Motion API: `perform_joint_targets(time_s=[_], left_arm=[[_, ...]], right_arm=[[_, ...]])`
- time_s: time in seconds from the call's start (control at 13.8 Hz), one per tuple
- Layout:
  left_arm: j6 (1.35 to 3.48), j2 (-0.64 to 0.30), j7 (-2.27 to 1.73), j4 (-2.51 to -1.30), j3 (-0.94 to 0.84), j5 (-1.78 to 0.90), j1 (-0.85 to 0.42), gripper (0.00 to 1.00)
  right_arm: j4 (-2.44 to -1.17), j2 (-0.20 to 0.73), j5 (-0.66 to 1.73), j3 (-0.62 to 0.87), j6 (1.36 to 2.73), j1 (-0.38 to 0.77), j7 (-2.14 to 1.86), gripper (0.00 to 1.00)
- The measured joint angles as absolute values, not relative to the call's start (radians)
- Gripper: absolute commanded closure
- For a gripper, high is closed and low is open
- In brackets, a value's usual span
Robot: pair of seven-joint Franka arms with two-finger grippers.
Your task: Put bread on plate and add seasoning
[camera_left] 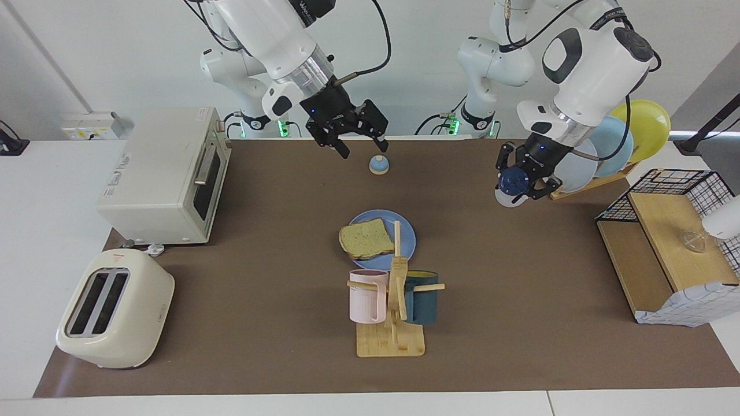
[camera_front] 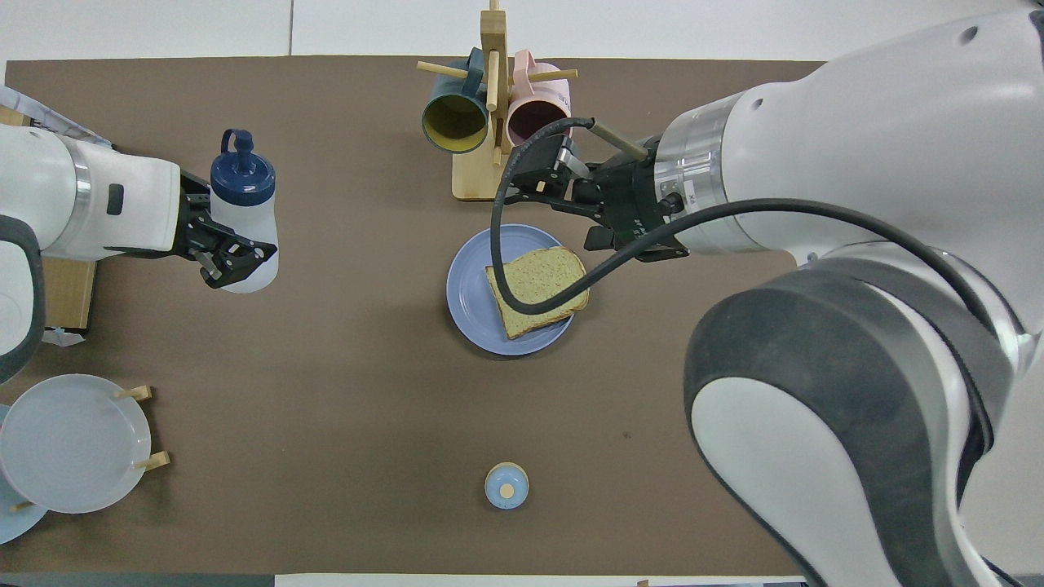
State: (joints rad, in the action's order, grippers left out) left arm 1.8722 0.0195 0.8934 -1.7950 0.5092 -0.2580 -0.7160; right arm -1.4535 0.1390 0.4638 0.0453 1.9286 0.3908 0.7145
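The bread [camera_left: 365, 238] [camera_front: 538, 289], a square tan slice with a brown crust, lies on the round blue plate [camera_left: 409, 231] [camera_front: 467, 293] in the middle of the mat. The seasoning [camera_left: 511, 184] [camera_front: 245, 204], a white bottle with a navy spouted cap, hangs in the air with my left gripper [camera_left: 523, 179] [camera_front: 232, 259] shut on its body. It is over the mat toward the left arm's end, apart from the plate. My right gripper [camera_left: 363, 147] [camera_front: 526, 179] is raised high over the middle of the table, open and holding nothing.
A wooden mug rack [camera_left: 393, 300] [camera_front: 493, 122] with a pink and a dark mug stands beside the plate, farther from the robots. A small blue bell [camera_left: 378, 165] [camera_front: 506, 486] sits nearer to the robots. Toaster [camera_left: 115, 309], oven [camera_left: 165, 173], plate rack [camera_left: 613, 144] and wire shelf [camera_left: 670, 242] line the table's ends.
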Motion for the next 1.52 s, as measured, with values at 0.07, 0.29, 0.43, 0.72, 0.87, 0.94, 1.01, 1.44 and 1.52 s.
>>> perform_joint_targets(time_s=[0.07,0.29,0.43,0.72,0.87,0.94,1.01,1.44,1.52], left_arm=[[1.847,0.026,0.945,-1.794,0.504,-0.242,-0.718,1.00],[1.799,0.033,1.061,-1.786,0.460,-0.213,-0.728,1.00],[1.780,0.034,1.088,-1.785,0.425,-0.200,-0.731,1.00],[1.743,0.043,1.174,-1.783,0.384,-0.177,-0.741,1.00],[1.725,0.047,1.209,-1.782,0.385,-0.177,-0.741,1.00],[1.720,0.048,1.216,-1.782,0.385,-0.177,-0.741,1.00],[1.716,0.049,1.221,-1.782,0.385,-0.177,-0.741,1.00],[1.711,0.051,1.227,-1.782,0.385,-0.177,-0.741,1.00],[1.711,0.051,1.227,-1.782,0.385,-0.177,-0.741,1.00]], right_arm=[[-1.429,0.150,0.464,0.049,1.929,0.393,0.719,0.06],[-1.343,0.205,0.462,0.050,1.931,0.433,0.775,0.06],[-1.275,0.261,0.430,0.050,1.943,0.481,0.840,0.06],[-1.202,0.339,0.383,0.052,2.020,0.558,0.940,0.19],[-1.194,0.341,0.348,0.052,2.021,0.587,0.955,0.23],[-1.190,0.341,0.337,0.052,2.021,0.600,0.966,0.24],[-1.188,0.341,0.328,0.053,2.021,0.613,0.986,0.26],[-1.180,0.341,0.309,0.053,2.018,0.644,1.012,0.33],[-1.180,0.341,0.307,0.053,2.018,0.648,1.015,0.33]])
